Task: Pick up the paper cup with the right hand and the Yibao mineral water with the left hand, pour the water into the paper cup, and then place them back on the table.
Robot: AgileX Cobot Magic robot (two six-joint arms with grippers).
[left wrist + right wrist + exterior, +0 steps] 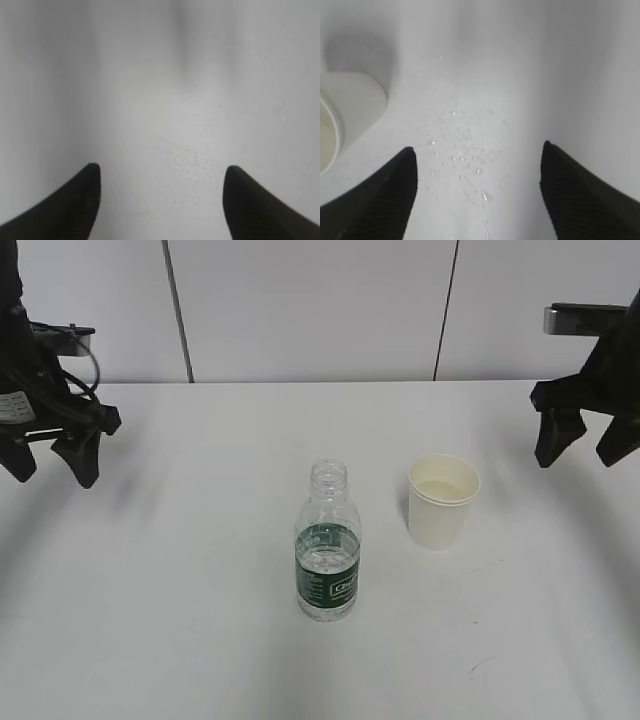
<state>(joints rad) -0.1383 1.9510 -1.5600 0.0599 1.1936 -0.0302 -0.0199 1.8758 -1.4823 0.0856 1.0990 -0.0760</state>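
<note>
The Yibao mineral water bottle [328,543] stands upright and uncapped at the middle of the white table [180,640], with some water in it. The white paper cup [443,500] stands upright just to its right, apart from it; it also shows at the left edge of the right wrist view [347,115]. My left gripper [55,468] hangs open and empty at the far left, well away from the bottle; the left wrist view shows its fingers [75,205] over bare table. My right gripper [588,452] hangs open and empty at the far right, beyond the cup.
Small water droplets [465,160] lie on the table between the right fingers. A pale panelled wall [310,310] runs along the table's far edge.
</note>
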